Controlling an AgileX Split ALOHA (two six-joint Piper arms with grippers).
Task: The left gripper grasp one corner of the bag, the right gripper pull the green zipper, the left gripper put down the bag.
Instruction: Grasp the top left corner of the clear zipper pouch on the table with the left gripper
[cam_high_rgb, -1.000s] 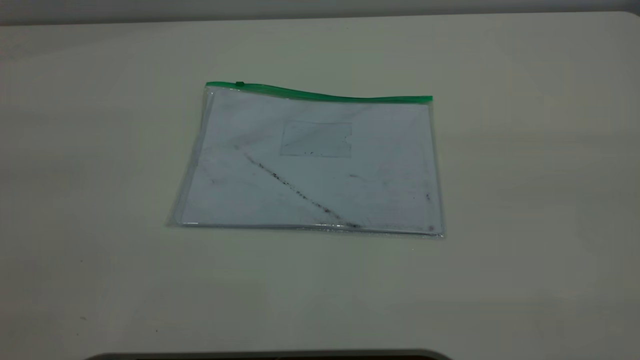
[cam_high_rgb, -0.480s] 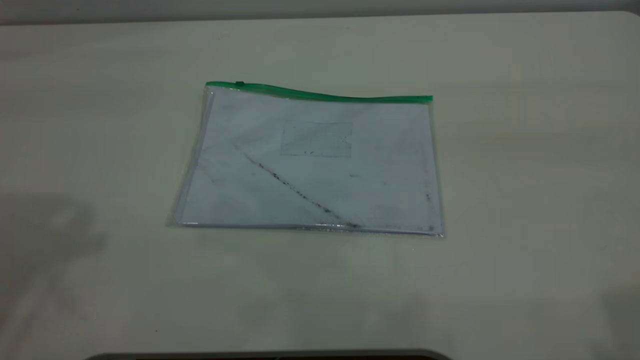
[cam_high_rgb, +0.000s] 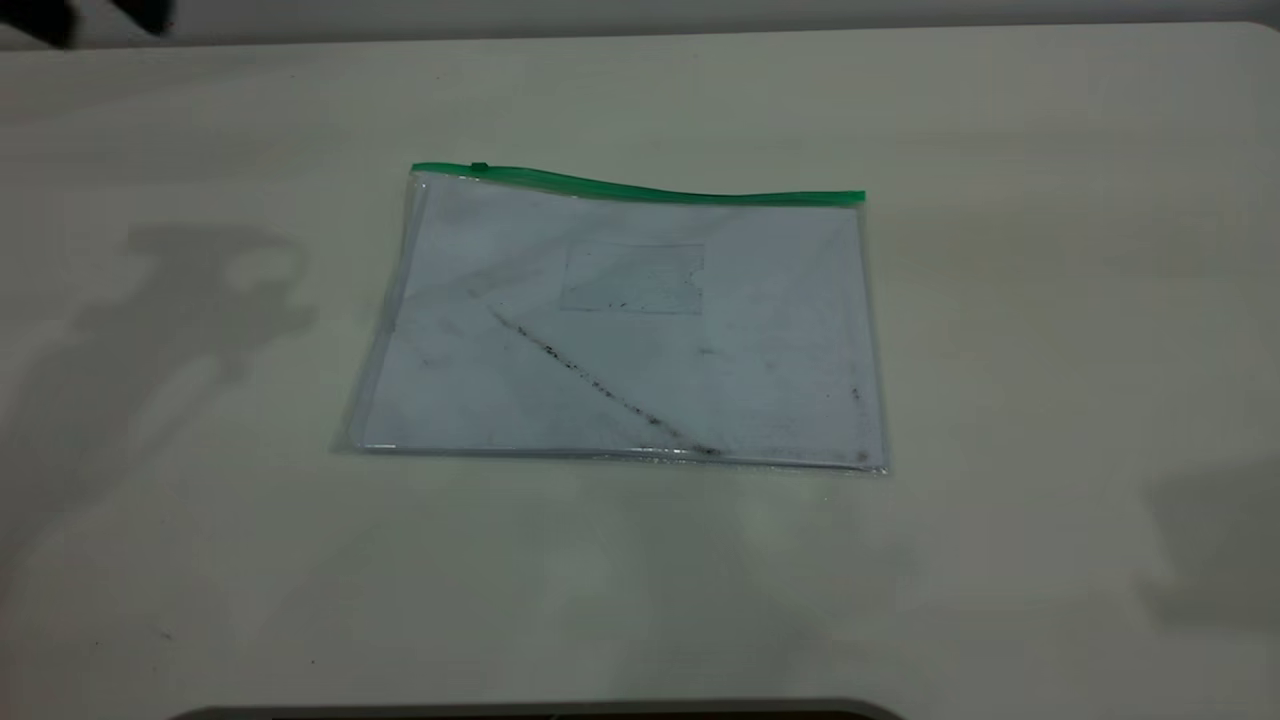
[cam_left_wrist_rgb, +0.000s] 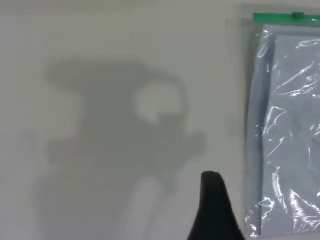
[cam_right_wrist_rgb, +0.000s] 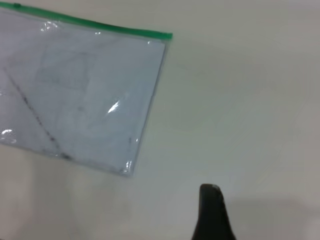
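Note:
The bag (cam_high_rgb: 620, 330) lies flat on the table, clear plastic with white paper, a card pocket and a dark diagonal streak. The green zipper (cam_high_rgb: 650, 190) runs along its far edge, with the slider tab (cam_high_rgb: 480, 167) near the left end. The corner of the bag (cam_high_rgb: 418, 170) is at the far left. The left gripper (cam_left_wrist_rgb: 212, 200) hovers over bare table beside the bag's left edge (cam_left_wrist_rgb: 252, 125), with the corner (cam_left_wrist_rgb: 257, 17) farther off. The right gripper (cam_right_wrist_rgb: 211, 210) hovers over bare table off the bag's near right corner (cam_right_wrist_rgb: 127, 167). Neither touches the bag.
A dark, blurred part of the left arm (cam_high_rgb: 40, 20) shows at the far left edge of the exterior view. Arm shadows lie on the table at the left (cam_high_rgb: 200, 300) and right (cam_high_rgb: 1220, 540). A dark rim (cam_high_rgb: 540, 710) runs along the near edge.
Arm shadows have spread over the table from the left and the right, and a dark arm part has entered at the far left. The bag has not moved.

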